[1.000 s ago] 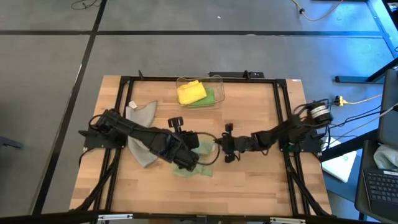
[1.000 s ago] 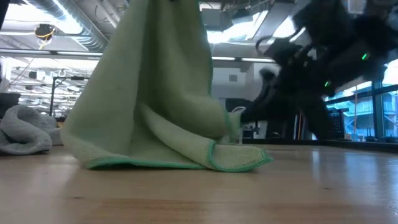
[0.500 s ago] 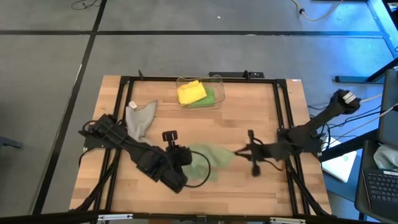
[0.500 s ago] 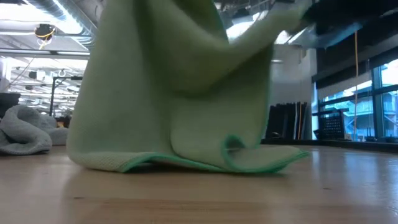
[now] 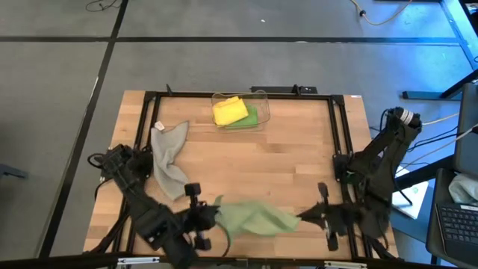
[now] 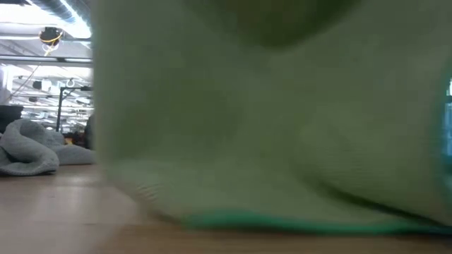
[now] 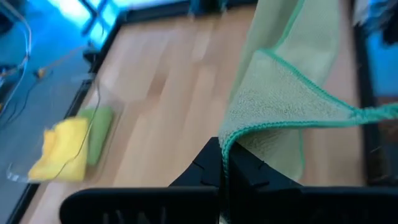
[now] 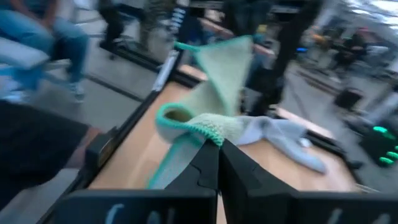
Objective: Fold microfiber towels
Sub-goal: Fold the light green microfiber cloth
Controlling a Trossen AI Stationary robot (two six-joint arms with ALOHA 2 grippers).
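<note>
A pale sage green towel [image 5: 250,218] hangs stretched between my two grippers near the table's near edge. My left gripper [image 5: 212,217] is shut on its left end and my right gripper [image 5: 302,218] on its right end. In the low view the sage towel [image 6: 268,120] fills most of the picture, its teal-hemmed lower edge [image 6: 282,223] down at the table top. A grey towel [image 5: 169,158] lies crumpled at the left. A yellow towel [image 5: 229,110] and a bright green towel [image 5: 250,117] lie in a clear bin [image 5: 261,96] at the far edge. My left gripper pinches the sage towel's teal-hemmed edge [image 7: 231,138] between its two shut fingers, slanting down from the table's left. The cloth runs away from the fingers toward the other gripper. My right gripper pinches a bunched, hemmed corner [image 8: 198,129] between its two shut fingers, nearly level, from the table's right. The cloth sags between the two holds.
The black frame rails [image 5: 340,134] run along the table's sides. Bare wood [image 5: 291,164] lies between the bin and the held towel. A seated person's legs [image 8: 37,37] show beyond the table in the right wrist view.
Both grippers have gone from the table's middle toward its near edge and apart, the left one leftward, the right one rightward and up. The sage towel has come with them, drawn out from a bunch into a band between the two holds.
</note>
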